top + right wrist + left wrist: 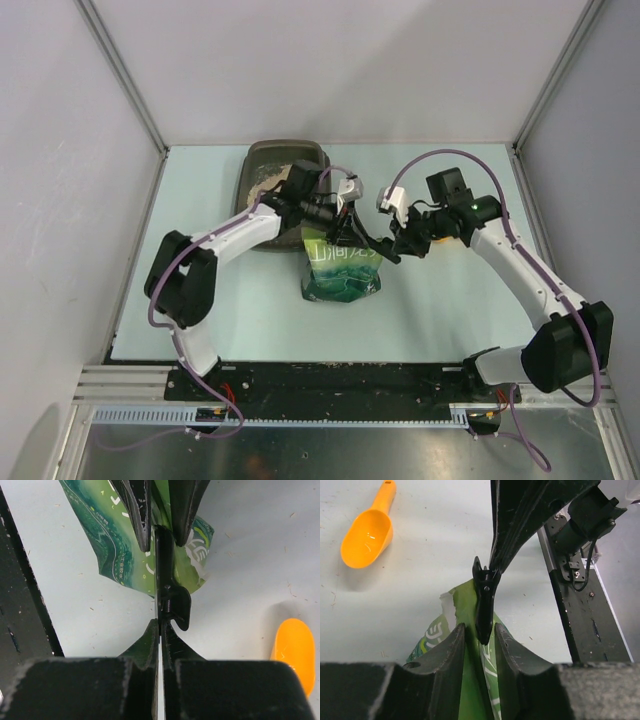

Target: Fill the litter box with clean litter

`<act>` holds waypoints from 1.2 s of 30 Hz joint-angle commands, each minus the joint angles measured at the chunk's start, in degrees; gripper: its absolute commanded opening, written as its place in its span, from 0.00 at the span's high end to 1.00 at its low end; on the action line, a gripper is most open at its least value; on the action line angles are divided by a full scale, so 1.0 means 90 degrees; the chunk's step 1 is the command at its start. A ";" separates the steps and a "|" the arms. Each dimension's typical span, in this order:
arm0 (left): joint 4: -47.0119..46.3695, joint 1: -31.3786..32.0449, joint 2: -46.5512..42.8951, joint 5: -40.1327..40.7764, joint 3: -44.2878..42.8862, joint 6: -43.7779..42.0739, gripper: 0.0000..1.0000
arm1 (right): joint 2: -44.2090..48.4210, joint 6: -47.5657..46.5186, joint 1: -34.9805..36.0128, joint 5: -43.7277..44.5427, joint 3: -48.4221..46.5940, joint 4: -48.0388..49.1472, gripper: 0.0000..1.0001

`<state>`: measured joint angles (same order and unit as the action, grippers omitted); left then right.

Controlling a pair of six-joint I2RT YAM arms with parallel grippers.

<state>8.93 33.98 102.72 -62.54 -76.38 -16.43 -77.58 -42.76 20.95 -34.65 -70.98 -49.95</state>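
The green pouch (342,270) stands at the table's middle. My left gripper (345,232) is closing on its top edge; in the left wrist view the fingers (451,647) flank the green fold (467,610). A black clip (176,605) sits on that top edge, and it also shows in the left wrist view (484,592). My right gripper (161,622) is shut on the clip's thin bar, facing the left one (385,248). The dark litter box (285,150) lies behind the pouch, with a little pale clean litter (263,181) on its floor, partly hidden by the left arm.
An orange scoop (367,532) lies on the table right of the pouch, and it also shows in the right wrist view (295,652); in the top view the right arm covers it. Walls close the table's left, back and right sides.
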 commanded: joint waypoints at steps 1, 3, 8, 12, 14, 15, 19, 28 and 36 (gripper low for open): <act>-0.0103 0.0043 0.0198 -0.0550 -0.0371 0.0223 0.68 | -0.0081 0.0162 0.0026 0.0227 -0.0063 0.0453 1.00; -0.0103 0.0033 0.0247 -0.0590 -0.0400 0.0262 0.77 | -0.0091 0.0191 0.0026 0.0218 -0.0063 0.0472 1.00; -0.0094 0.0043 0.0267 -0.0639 -0.0400 0.0263 1.00 | -0.0081 0.0230 -0.0042 0.0101 -0.0053 0.0365 0.96; -0.0103 0.0033 0.0160 -0.0541 -0.0342 0.0078 1.00 | 0.0007 -0.0032 -0.0715 -0.0805 -0.0208 -0.0229 0.55; -0.0103 0.0043 0.0111 -0.0521 -0.0303 0.0009 1.00 | -0.0032 -0.0082 -0.0950 -0.1081 -0.0219 -0.0542 0.40; -0.0103 0.0034 0.0081 -0.0502 -0.0303 -0.0059 1.00 | -0.0061 -0.0179 -0.0970 -0.1159 -0.0238 -0.0659 0.38; -0.0094 0.0092 0.0013 -0.0395 -0.0283 -0.0303 1.00 | -0.0139 -0.0512 -0.0951 -0.1520 -0.0238 -0.0992 0.36; -0.0103 0.0131 -0.0065 -0.0346 -0.0234 -0.0421 1.00 | -0.0461 0.0024 -0.0824 -0.1580 -0.0248 -0.0222 0.36; -0.0103 0.0131 -0.0046 -0.0326 -0.0244 -0.0392 1.00 | -0.0716 0.0191 -0.0726 -0.1745 -0.0238 0.0042 0.40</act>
<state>9.28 34.39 104.57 -65.08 -77.80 -18.50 -83.53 -42.02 13.72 -47.64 -71.02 -51.96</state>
